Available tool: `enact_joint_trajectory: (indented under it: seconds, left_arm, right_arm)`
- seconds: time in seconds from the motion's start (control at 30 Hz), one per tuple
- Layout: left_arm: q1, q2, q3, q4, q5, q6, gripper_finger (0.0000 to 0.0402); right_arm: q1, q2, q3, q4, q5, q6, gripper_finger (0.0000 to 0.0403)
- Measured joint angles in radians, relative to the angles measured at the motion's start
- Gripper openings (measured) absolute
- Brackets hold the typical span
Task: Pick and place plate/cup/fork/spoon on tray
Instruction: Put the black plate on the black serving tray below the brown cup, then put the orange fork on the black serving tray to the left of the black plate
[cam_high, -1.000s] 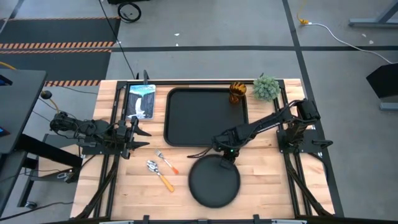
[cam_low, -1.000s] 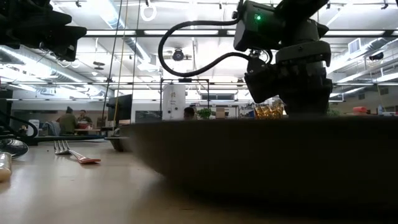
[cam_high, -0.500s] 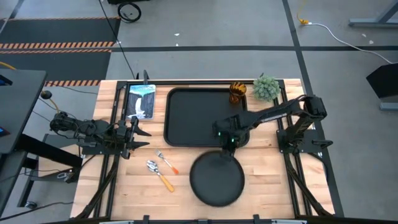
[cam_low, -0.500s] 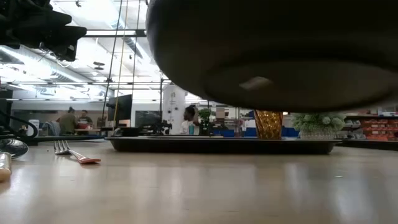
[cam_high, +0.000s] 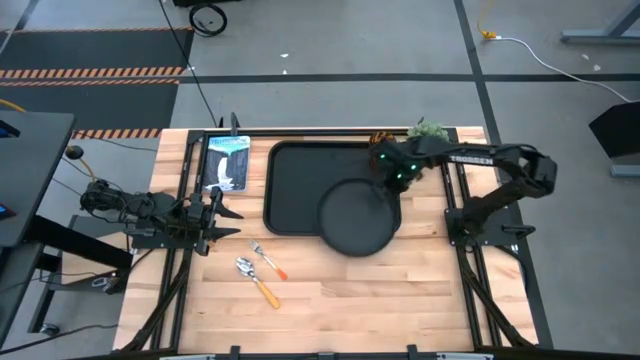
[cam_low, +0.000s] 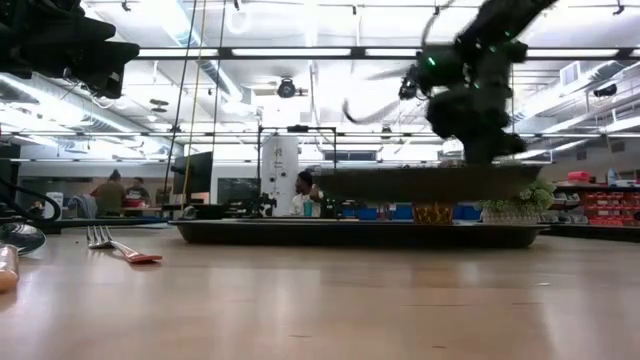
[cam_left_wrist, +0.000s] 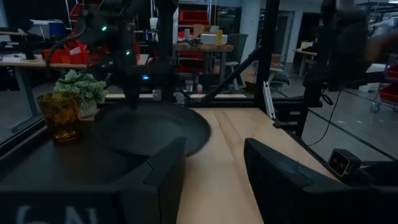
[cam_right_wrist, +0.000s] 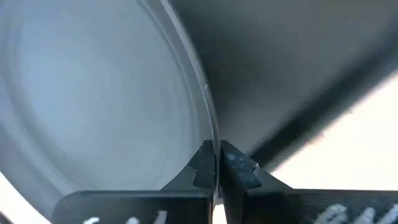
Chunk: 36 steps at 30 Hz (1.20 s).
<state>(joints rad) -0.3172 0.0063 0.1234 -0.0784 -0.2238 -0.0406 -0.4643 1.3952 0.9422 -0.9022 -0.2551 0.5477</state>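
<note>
The round black plate hangs above the right near part of the black tray, shut in my right gripper. It also shows in the low view, clear above the tray. The amber cup stands by the tray's far right corner and shows in the left wrist view. The fork and the spoon lie flat on the table, left of the middle. My left gripper waits open at the table's left. My right gripper pinches the plate's rim between its two fingers, one finger on the plate's inner side and one outside. It holds the plate's far right edge and comes from above, pointing down. The plate hangs about level, lifted clear of the tray.
A small green potted plant stands at the far right, next to the cup. A blue-and-white packet lies left of the tray. Bare wood lies at the table's near middle and near right.
My right gripper has lifted the plate off the table's near middle and carried it up and toward the far edge. The plate has gone from resting on the wood to hanging clear above the tray's right near part.
</note>
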Motion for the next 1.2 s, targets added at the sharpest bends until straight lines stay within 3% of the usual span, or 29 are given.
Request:
enact_joint_trajectory:
  seconds: [0.33,0.53,0.7,0.97,1.1,1.2]
  left_arm:
    - [0.000,0.000,0.000,0.000,0.000,0.000,0.0172]
    - [0.000,0.000,0.000,0.000,0.000,0.000,0.0172]
    - [0.000,0.000,0.000,0.000,0.000,0.001,0.0172]
    - [0.000,0.000,0.000,0.000,0.000,0.000,0.0172]
    - [0.000,0.000,0.000,0.000,0.000,0.000,0.0172]
    - [0.000,0.000,0.000,0.000,0.000,0.000,0.0172]
  right_arm:
    - [-0.163,-0.108,-0.168,0.069,-0.033,0.165,0.0014]
    - [-0.207,-0.127,-0.217,0.087,0.009,0.209,0.0027]
    - [-0.208,-0.125,-0.221,0.095,0.072,0.209,0.0057]
    - [-0.208,-0.144,-0.221,0.068,0.058,0.136,0.0115]
    - [-0.192,-0.195,-0.183,-0.013,0.157,0.103,0.0135]
    - [-0.118,-0.246,-0.151,-0.003,0.207,0.099,0.0141]
